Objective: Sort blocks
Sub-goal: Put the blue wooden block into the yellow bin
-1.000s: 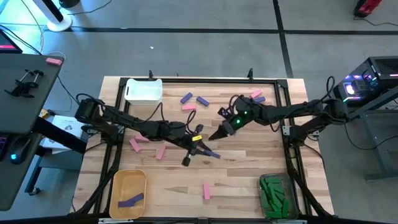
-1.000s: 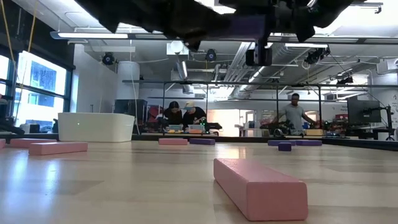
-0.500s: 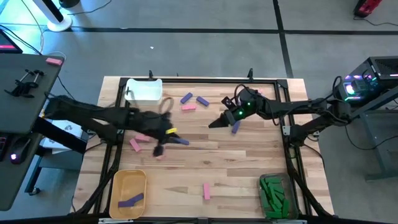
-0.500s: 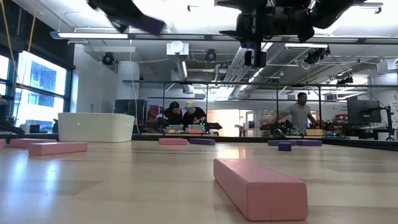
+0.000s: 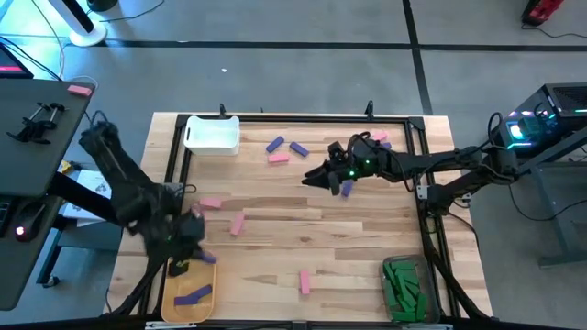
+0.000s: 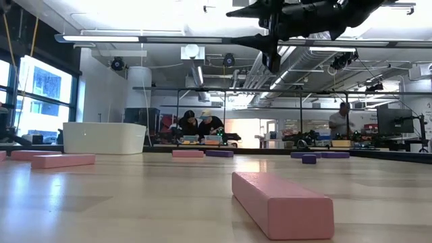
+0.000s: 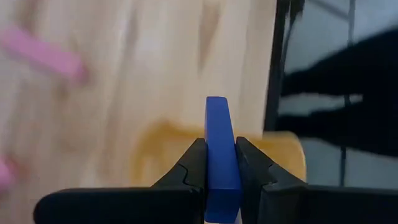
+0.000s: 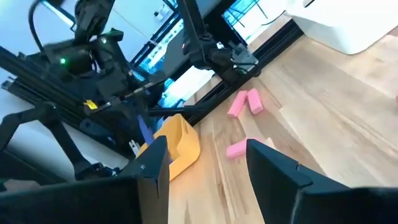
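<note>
Claw (image 7: 219,163) clamps block (image 7: 220,155) over bin rim (image 7: 281,144).

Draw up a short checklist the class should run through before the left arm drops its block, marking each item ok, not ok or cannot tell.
1. Left claw shut on the purple block: ok, block stands upright between the fingers.
2. Claw over the yellow bin: ok, high view puts it at the bin's far rim.
3. Colour matches bin contents: ok, another purple block already lies inside.
4. Claw centred enough for a clean drop: cannot tell, it sits near the rim.
5. Right claw out of the way: ok, open and empty, hanging over the table's far right part.
</note>
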You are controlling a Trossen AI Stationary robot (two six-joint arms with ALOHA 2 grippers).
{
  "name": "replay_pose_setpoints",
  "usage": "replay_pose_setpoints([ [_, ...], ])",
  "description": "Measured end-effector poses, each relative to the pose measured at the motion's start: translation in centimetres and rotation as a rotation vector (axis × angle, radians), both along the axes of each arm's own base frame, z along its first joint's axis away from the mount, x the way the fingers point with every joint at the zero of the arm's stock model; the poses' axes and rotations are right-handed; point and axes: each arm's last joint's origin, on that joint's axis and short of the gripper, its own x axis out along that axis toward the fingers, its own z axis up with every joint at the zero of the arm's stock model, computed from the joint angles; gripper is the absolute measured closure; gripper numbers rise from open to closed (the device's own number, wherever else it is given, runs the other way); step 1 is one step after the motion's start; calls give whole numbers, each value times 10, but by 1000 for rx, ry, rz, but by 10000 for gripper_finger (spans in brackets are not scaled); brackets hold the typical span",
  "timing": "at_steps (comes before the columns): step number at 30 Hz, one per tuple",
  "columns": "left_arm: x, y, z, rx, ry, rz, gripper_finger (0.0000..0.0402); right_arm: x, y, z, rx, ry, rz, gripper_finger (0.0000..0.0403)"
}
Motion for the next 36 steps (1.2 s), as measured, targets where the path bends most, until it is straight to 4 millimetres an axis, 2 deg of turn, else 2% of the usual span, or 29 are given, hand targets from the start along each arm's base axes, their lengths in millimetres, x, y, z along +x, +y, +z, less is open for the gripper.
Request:
replay_pose_setpoints([
  [5,-19,-24,-16,13,152,17,376,0,-1,-2,-7,21,-29,256],
  [10,-23,-34,-28,31,262,64,374,-1,-5,-3,-16,27,-52,256],
  [18,-22,-38,-26,-57,295,123,257,-2,-10,-3,-5,29,-64,256],
  [23,-16,-35,-14,-183,245,143,212,-2,-10,-3,1,29,-46,256],
  [26,-11,-27,-4,-239,171,165,202,-2,-12,-3,27,31,-58,256],
  [30,-7,-2,12,-245,21,222,201,-4,-19,-3,60,32,-43,256],
  [33,-3,21,23,-168,-160,300,201,-5,-27,-4,89,58,-65,256],
  [36,6,44,30,-16,-325,386,201,-8,-39,-5,99,253,-151,258],
])
